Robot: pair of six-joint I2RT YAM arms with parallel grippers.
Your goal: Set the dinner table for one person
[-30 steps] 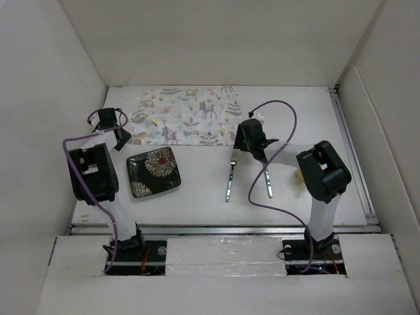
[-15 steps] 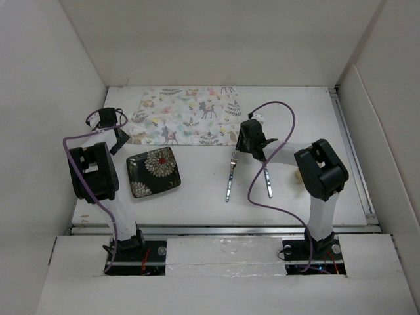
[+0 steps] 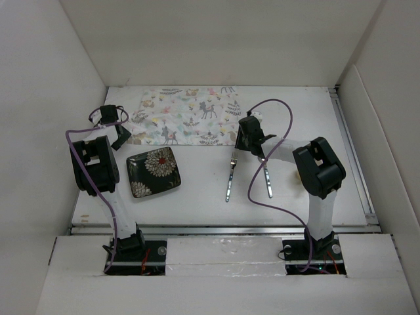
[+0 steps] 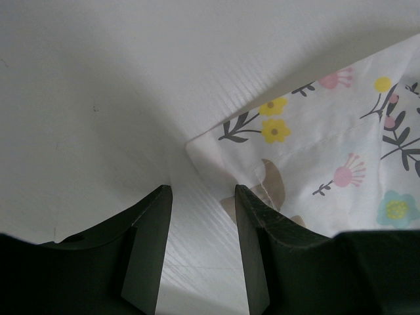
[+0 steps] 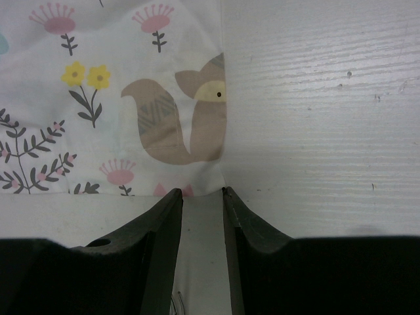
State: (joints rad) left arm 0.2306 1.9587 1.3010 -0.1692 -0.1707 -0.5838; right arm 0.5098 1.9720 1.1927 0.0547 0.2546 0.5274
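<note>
Now: left gripper [image 4: 201, 190] and right gripper [image 5: 201, 191] both part open, clamping nothing. Each sits at a near corner of the placemat [image 3: 187, 117], probably to pinch and pull it nearer across the dinner table [image 3: 308, 111] beneath.

Placemat [image 3: 187, 116] far back on the dinner table [image 3: 308, 111]; plate [image 3: 153, 171], fork [image 3: 230, 176] nearer.

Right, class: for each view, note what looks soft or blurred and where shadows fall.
Top external: diffuse light, faint shadows on the white rectangular tabletop. Left wrist: black gripper fingers blurred, shadow between them; pastel animal-print cloth placemat fairly sharp. Right wrist: fox print crisp, fingers soft-edged.
</note>
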